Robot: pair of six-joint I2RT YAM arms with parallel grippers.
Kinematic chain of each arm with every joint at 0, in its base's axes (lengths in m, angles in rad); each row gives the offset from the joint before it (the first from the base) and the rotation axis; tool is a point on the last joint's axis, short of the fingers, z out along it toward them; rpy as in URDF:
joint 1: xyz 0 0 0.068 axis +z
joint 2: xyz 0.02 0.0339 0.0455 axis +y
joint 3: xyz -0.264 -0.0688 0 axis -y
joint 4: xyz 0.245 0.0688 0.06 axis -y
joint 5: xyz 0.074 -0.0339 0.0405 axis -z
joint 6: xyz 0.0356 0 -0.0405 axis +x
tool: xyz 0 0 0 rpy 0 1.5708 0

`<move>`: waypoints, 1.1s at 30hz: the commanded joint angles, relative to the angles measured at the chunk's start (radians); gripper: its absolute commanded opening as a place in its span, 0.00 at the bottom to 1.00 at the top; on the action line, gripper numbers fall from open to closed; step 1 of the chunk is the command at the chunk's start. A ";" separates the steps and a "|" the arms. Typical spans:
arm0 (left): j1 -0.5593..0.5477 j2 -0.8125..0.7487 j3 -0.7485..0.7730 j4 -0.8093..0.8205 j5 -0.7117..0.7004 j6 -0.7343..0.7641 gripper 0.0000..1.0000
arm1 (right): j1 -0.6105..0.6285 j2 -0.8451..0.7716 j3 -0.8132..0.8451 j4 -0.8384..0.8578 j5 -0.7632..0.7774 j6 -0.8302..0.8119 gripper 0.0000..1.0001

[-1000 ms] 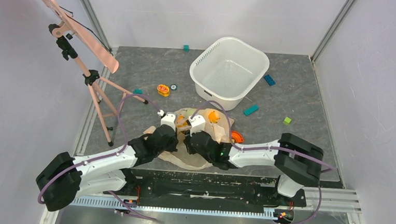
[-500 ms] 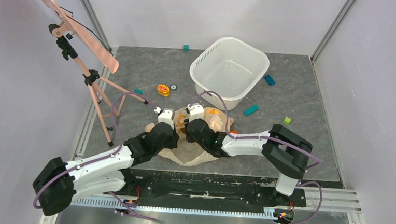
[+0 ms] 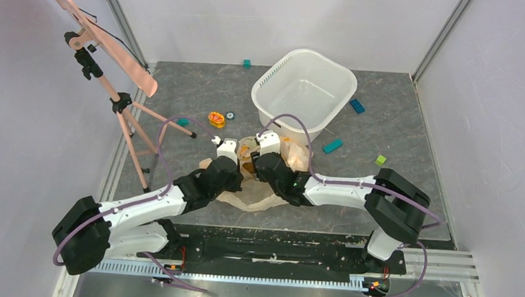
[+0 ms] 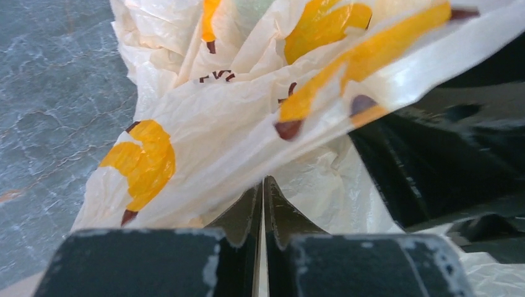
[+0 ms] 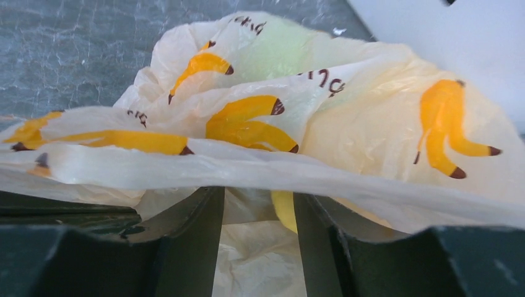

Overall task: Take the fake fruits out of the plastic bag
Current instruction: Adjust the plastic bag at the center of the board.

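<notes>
Crinkly bag (image 4: 204,124) film is pinched in the closed left gripper (image 4: 262,189) at lower centre; the right gripper (image 5: 257,201) is held half open around a loose fold, unclamped.

walls (image 3: 274,18): plain pale lilac | tabletop (image 3: 398,129): grey marbled | tripod (image 3: 121,102): pink, left | light: even

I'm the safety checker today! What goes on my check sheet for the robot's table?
Surface: grey marbled table.
Job's things: plastic bag bunched between the arms; fake fruits mostly hidden inside, a green tint showing through.
Clutter: white tub, orange flower disc, teal block.
Grippers: left gripper shut on the plastic bag; right gripper open, film draped across.
Cables: purple cables loop near both wrists.
Surroundings: tripod, pale walls.
</notes>
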 commanded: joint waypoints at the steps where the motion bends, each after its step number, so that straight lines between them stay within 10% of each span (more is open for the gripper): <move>1: 0.004 0.040 0.014 0.096 0.065 0.047 0.07 | -0.018 -0.081 -0.022 0.000 0.085 -0.084 0.49; 10: 0.002 0.130 0.021 0.178 0.144 0.063 0.03 | -0.098 -0.092 -0.047 -0.011 0.035 -0.125 0.58; 23: -0.008 0.200 0.018 0.238 0.188 0.046 0.02 | -0.163 -0.051 -0.034 0.023 -0.038 -0.157 0.97; 33: -0.008 0.231 0.024 0.261 0.199 0.051 0.02 | -0.207 0.017 -0.008 0.072 -0.210 -0.179 0.98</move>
